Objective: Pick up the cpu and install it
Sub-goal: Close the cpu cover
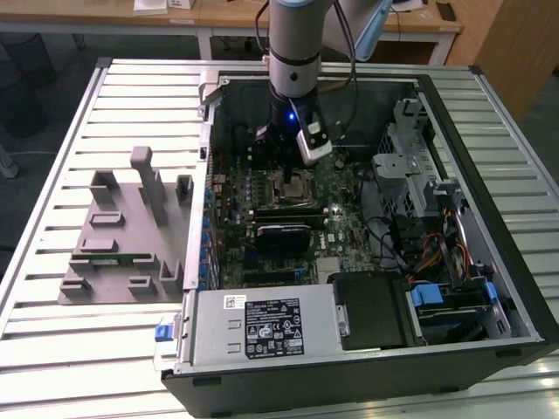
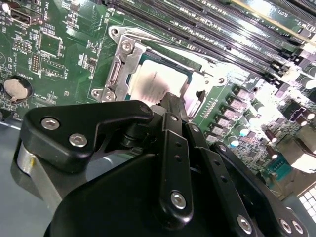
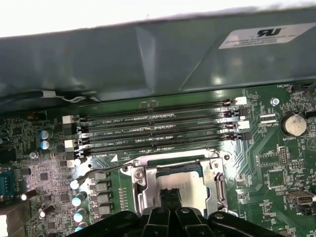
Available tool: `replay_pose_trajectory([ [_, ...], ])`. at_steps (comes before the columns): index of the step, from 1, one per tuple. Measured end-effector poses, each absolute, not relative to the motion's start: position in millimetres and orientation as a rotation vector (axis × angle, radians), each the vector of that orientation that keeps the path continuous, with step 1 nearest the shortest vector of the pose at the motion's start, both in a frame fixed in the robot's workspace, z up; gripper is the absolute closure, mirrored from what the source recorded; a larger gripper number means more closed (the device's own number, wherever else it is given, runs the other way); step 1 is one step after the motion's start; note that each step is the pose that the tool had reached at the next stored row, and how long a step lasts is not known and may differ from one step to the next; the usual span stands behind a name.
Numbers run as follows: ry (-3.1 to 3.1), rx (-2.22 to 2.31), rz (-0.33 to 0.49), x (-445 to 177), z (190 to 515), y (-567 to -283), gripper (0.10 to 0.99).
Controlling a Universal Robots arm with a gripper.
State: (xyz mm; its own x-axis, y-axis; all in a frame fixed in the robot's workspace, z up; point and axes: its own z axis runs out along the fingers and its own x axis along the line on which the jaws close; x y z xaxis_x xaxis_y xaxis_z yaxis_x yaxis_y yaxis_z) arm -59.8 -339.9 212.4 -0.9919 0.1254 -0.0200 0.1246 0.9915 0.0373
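The cpu (image 3: 192, 187) is a pale silver square lying flat inside the metal socket frame (image 3: 142, 190) on the green motherboard. It also shows in the second wrist view as the cpu (image 2: 150, 81) and in the exterior view as the cpu (image 1: 293, 186). My gripper (image 3: 170, 196) hangs straight over it, black fingers drawn together, tips at or just above the chip's top face. In the second wrist view the gripper (image 2: 170, 101) covers the cpu's near edge. The arm and gripper (image 1: 286, 168) reach down into the open computer case.
Memory slots (image 3: 158, 128) run beside the socket, with a thin socket lever (image 3: 106, 170) sticking out. A coin battery (image 3: 295, 123) sits on the board. The case wall (image 3: 148, 59) rises close behind. A grey holder (image 1: 113, 253) lies on the slatted table; a power supply (image 1: 262, 327) fills the case's near side.
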Motion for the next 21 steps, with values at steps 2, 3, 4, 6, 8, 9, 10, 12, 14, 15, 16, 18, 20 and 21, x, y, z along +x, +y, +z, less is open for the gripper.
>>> replay_pose_trajectory([
  [2, 3.113, 0.195, 0.056, -61.0, 212.1, -340.4, 0.980],
  [3, 3.113, 0.195, 0.056, -61.7, 211.8, -340.7, 0.980],
  [4, 3.113, 0.195, 0.056, -62.3, 211.6, -340.9, 0.980],
  [6, 3.113, 0.195, 0.056, -63.8, 211.2, -341.5, 0.980],
  [8, 3.113, 0.195, 0.056, -65.3, 210.7, -342.2, 0.980],
  [9, 3.113, 0.195, 0.056, -66.1, 210.4, -342.4, 0.980],
  [10, 3.113, 0.195, 0.056, -67.1, 210.0, -342.6, 0.980],
  [12, 3.113, 0.195, 0.057, -68.6, 208.7, -342.9, 0.980],
  [14, 3.113, 0.195, 0.057, -69.9, 207.4, -343.1, 0.980],
  [15, 3.113, 0.195, 0.057, -70.4, 206.7, -343.3, 0.980],
  [16, 3.113, 0.195, 0.057, -70.9, 205.9, -343.4, 0.980],
  [18, 3.113, 0.194, 0.057, -71.7, 204.2, -343.9, 0.980],
  [20, 3.113, 0.194, 0.057, -72.5, 203.0, -344.3, 0.980],
  [21, 3.113, 0.194, 0.058, -72.7, 202.7, -344.4, 0.980],
])
